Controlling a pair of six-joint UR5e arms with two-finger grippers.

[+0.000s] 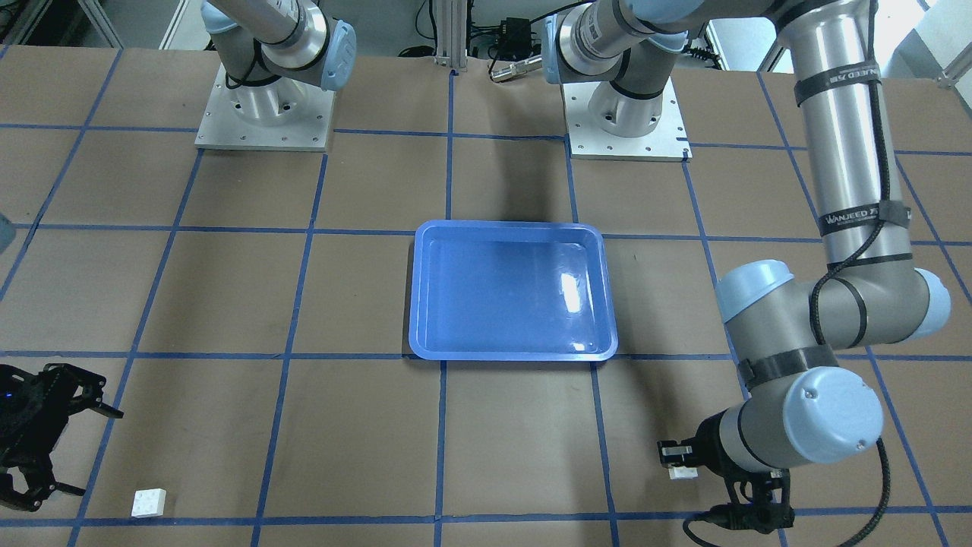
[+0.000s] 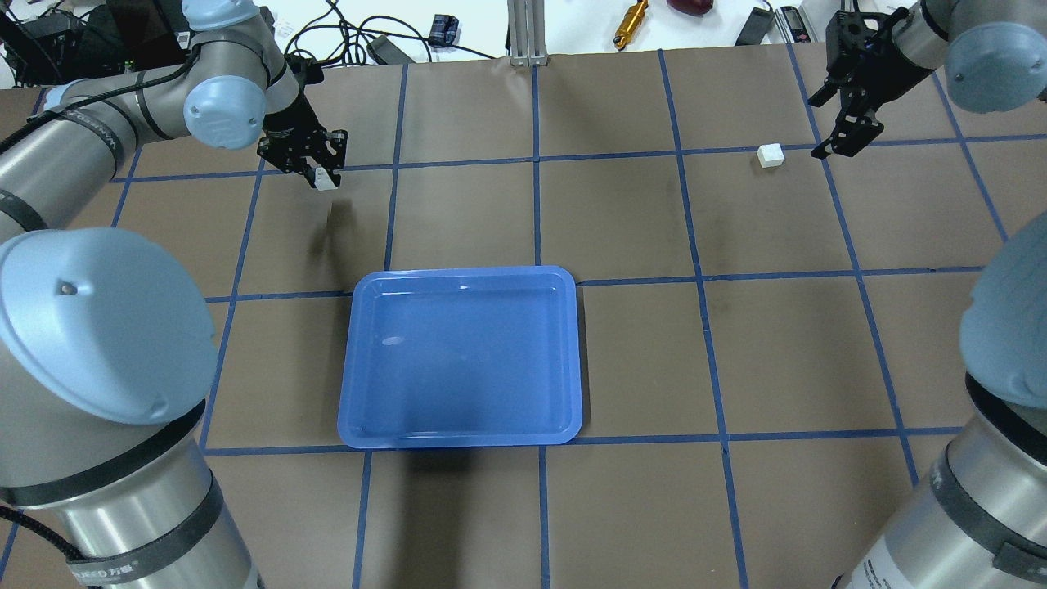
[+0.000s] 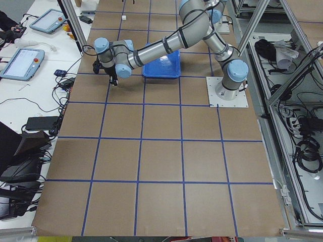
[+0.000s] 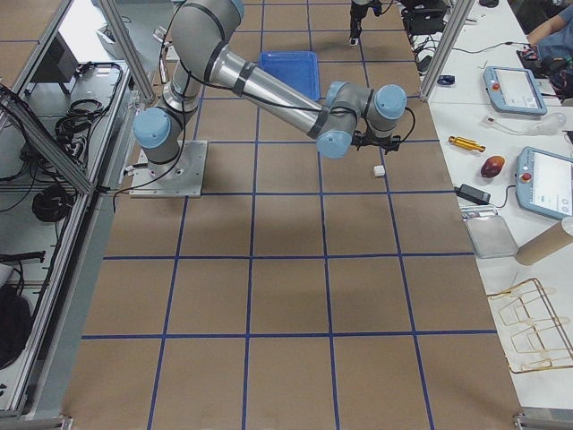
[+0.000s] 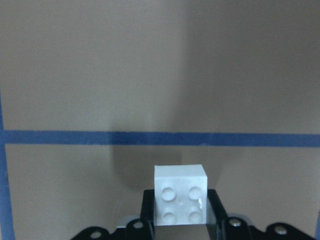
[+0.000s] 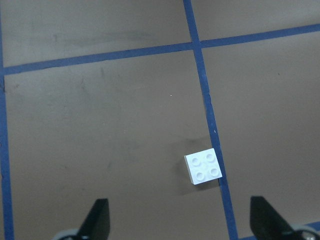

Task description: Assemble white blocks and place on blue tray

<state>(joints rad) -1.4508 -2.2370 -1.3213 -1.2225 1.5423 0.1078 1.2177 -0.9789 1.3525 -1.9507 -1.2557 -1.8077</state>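
Note:
The blue tray (image 1: pixel 512 346) (image 2: pixel 462 433) lies mid-table and holds nothing. My left gripper (image 2: pixel 325 176) (image 1: pixel 678 462) is shut on one white block (image 2: pixel 326 182) (image 1: pixel 683 472), held a little above the table beyond the tray's far left corner. In the left wrist view the block (image 5: pixel 180 195) sits studs-forward between the fingers (image 5: pixel 216 205). The other white block (image 2: pixel 770 155) (image 1: pixel 148 502) (image 6: pixel 203 166) lies on the table at the far right. My right gripper (image 2: pixel 815 128) (image 1: pixel 96 453) is open and empty, hovering just right of it.
Blue tape lines (image 2: pixel 536 213) divide the brown table into squares. Both arm bases (image 1: pixel 264 114) stand on plates at the robot's side. Cables and tools (image 2: pixel 630 16) lie past the far table edge. Tablets (image 4: pixel 515 90) rest on a side bench.

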